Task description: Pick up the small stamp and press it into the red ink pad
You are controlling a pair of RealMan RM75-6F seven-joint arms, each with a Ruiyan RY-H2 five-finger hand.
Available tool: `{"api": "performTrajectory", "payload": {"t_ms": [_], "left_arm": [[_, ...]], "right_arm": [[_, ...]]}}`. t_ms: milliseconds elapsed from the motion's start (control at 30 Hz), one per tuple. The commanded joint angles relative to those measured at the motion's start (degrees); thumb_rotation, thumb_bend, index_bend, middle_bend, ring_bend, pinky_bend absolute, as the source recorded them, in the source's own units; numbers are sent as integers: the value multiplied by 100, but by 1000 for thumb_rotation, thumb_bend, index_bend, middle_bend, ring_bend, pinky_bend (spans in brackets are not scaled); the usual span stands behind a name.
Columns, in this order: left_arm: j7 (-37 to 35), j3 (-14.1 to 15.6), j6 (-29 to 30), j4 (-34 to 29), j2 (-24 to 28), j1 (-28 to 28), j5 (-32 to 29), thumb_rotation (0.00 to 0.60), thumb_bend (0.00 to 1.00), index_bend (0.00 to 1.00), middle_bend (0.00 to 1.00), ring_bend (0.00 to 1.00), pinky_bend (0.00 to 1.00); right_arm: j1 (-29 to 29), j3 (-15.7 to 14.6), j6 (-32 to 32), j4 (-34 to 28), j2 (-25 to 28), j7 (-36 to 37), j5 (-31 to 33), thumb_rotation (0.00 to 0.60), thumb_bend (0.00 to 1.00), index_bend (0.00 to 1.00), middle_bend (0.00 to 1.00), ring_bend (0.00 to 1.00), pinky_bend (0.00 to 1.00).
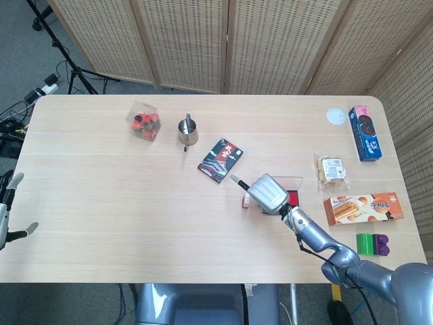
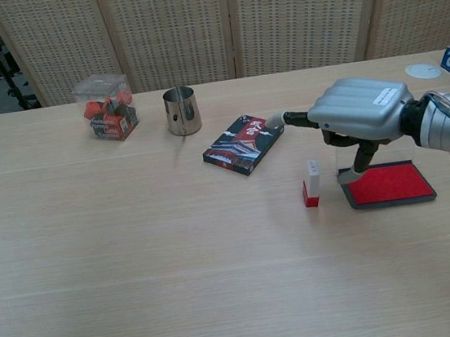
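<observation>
Reaching for the small stamp (image 2: 312, 183) is judged the step in hand: the right hand (image 2: 355, 113), fingers apart and holding nothing, is poised just above it. The stamp is seen upright on the counter (image 2: 137, 253), just beside the red ink pad (image 2: 386, 184). A lowering and pinch are called for next. Only the head view shows the left hand (image 1: 8, 210), idle and spread.

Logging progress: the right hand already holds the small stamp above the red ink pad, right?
Not quite. In the chest view the small stamp stands untouched on the table, left of the red ink pad. The right hand hovers above them, holding nothing.
</observation>
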Motion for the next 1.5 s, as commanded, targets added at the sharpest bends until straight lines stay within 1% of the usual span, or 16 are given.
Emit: {"api": "performTrajectory", "payload": {"t_ms": [33,333,633,933,1233,1367,1500], "left_arm": [[-10,-5,7,-5,7,2,-4,600,0,0,0,0,0],[-48,-10,-11,9,19,-3,-26,600,0,0,0,0,0],[-56,-3,2,1,26,2,-18,600,0,0,0,0,0],[-95,-3,-9,5,41,0,-21,600,0,0,0,0,0],[-121,-3,14,2,53,10,-11,600,0,0,0,0,0],[-139,-1,21,5,58,15,-6,600,0,0,0,0,0],[-148,2,7,12,59,9,-5,600,0,0,0,0,0]], "right_arm": [[51,52,-59,9,-69,-89,106,600,0,0,944,1000,1000],[137,187,-174,-34,-222,-269,446,600,0,0,944,1000,1000],[220,444,-361,-251,-390,-618,998,600,0,0,944,1000,1000],[237,487,-425,-390,-494,-1001,1330,600,0,0,944,1000,1000],[297,656,-465,-518,-702,-1280,1753,600,0,0,944,1000,1000],[315,678,-505,-666,-646,-1463,1903,600,0,0,943,1000,1000],[314,658,-675,-1013,-400,-1580,2092,600,0,4,944,1000,1000]]}}
